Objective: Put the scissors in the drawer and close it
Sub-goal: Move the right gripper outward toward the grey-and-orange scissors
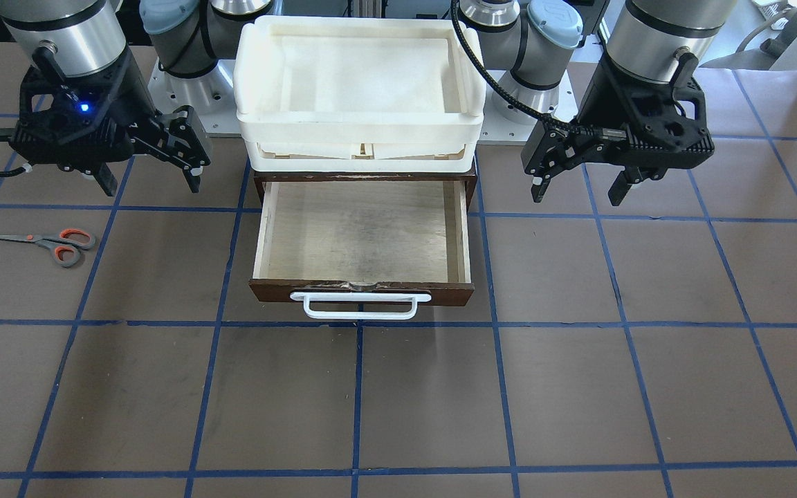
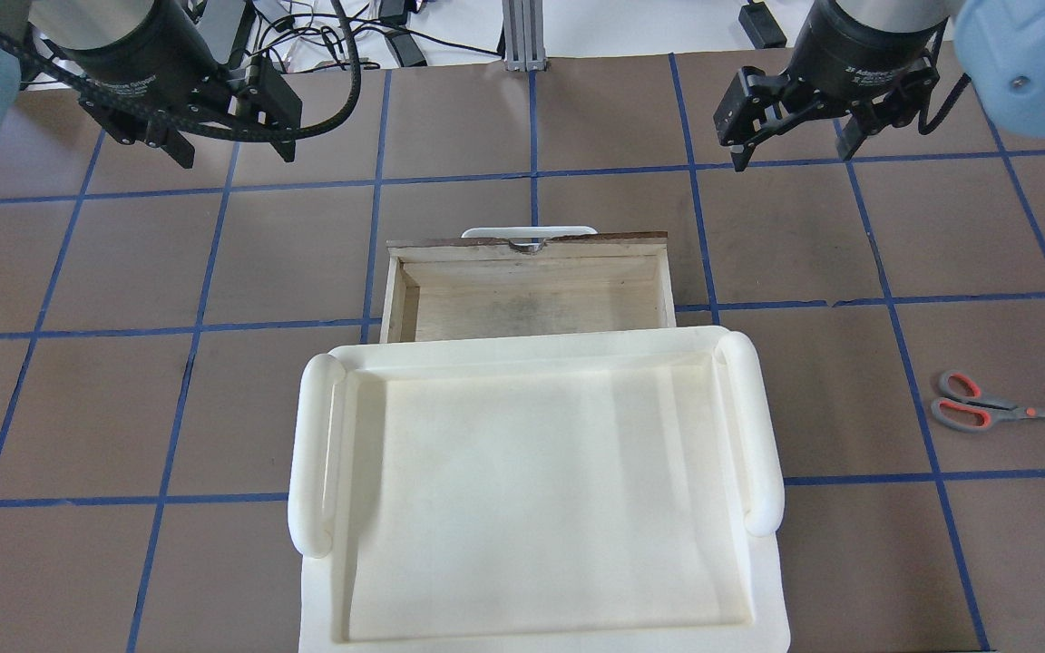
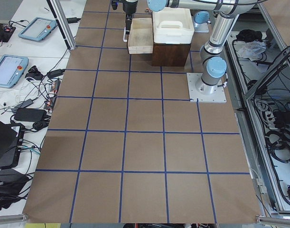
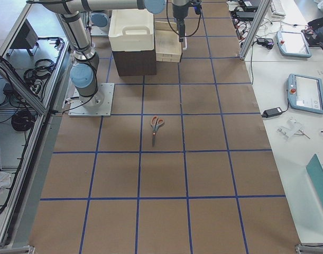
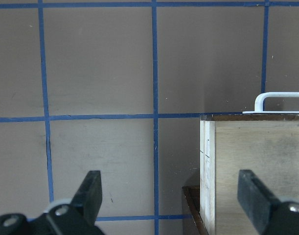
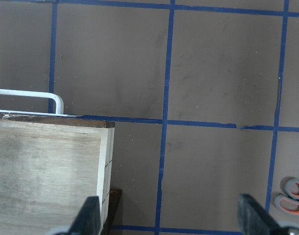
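Note:
The scissors [image 1: 46,243] lie flat on the table on my right side, grey blades and orange-lined loops; they also show in the overhead view [image 2: 985,413] and the exterior right view [image 4: 156,127]. Their loops show at the right wrist view's edge [image 6: 291,198]. The dark brown drawer [image 1: 364,290] is pulled open and its pale inside is empty; it also shows in the overhead view [image 2: 532,299]. Its white handle [image 1: 360,306] faces away from me. My right gripper [image 1: 149,183] hovers open between the drawer and the scissors. My left gripper [image 1: 576,195] hovers open beside the drawer's other side.
Stacked white plastic trays [image 1: 357,83] sit on the brown cabinet above the drawer, also in the overhead view [image 2: 532,490]. The table is brown with blue tape grid lines. Operator desks with tablets stand beyond the far table edge [image 4: 298,90].

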Tool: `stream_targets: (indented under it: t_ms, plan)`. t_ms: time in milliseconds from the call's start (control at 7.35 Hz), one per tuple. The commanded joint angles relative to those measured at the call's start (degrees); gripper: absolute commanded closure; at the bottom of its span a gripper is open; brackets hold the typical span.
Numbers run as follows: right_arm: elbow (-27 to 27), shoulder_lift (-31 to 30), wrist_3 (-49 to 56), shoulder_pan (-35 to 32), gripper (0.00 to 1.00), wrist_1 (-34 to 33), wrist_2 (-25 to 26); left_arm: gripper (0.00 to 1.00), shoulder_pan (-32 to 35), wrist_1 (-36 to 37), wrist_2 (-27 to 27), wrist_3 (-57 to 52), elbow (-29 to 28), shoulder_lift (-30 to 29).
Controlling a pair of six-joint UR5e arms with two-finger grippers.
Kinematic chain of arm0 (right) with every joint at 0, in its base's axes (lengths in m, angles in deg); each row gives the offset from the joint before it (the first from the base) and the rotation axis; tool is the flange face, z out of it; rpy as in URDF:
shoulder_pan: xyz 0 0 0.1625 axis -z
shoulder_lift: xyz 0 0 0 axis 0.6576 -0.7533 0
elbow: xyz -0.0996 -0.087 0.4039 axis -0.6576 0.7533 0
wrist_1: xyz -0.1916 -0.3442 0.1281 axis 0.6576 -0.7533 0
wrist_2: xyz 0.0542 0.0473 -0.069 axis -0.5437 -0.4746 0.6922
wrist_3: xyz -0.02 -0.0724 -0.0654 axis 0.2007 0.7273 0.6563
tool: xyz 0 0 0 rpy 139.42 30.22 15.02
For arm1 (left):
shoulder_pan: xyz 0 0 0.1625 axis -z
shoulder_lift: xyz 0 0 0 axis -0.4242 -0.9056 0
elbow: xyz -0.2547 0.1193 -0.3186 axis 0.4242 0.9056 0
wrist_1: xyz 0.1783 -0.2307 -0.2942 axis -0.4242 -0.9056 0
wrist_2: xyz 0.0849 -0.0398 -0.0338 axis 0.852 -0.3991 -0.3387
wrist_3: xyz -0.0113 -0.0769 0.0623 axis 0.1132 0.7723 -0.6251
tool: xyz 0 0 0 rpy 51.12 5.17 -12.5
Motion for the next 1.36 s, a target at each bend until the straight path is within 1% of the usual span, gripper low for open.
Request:
stream_targets:
  t_ms: [0,408,680,953,1089,1225]
  plan:
    - [0.0,0.0,0.2,0.0,0.00,0.0,-0.1,0.00,0.0,1.2,-0.1,0.1,0.1,-0.5]
    - [-0.1,0.3,0.8,0.3,0.00,1.7,0.0,0.00,0.0,2.4,-0.2,0.1,0.7,-0.6]
    - [-0.1,0.0,1.0,0.7,0.00,4.9,0.5,0.00,0.0,3.1,0.1,0.2,1.1,-0.6]
    - [-0.1,0.0,9.2,2.3,0.01,5.3,0.8,0.00,0.0,3.3,0.1,0.1,1.1,-0.5]
    - [-0.2,0.0,12.9,5.0,0.01,7.1,0.8,0.00,0.0,3.3,0.1,0.1,1.2,-0.5]
    - [-0.6,0.0,20.5,8.3,0.01,7.9,0.7,0.00,0.0,3.3,0.1,0.1,1.2,-0.5]
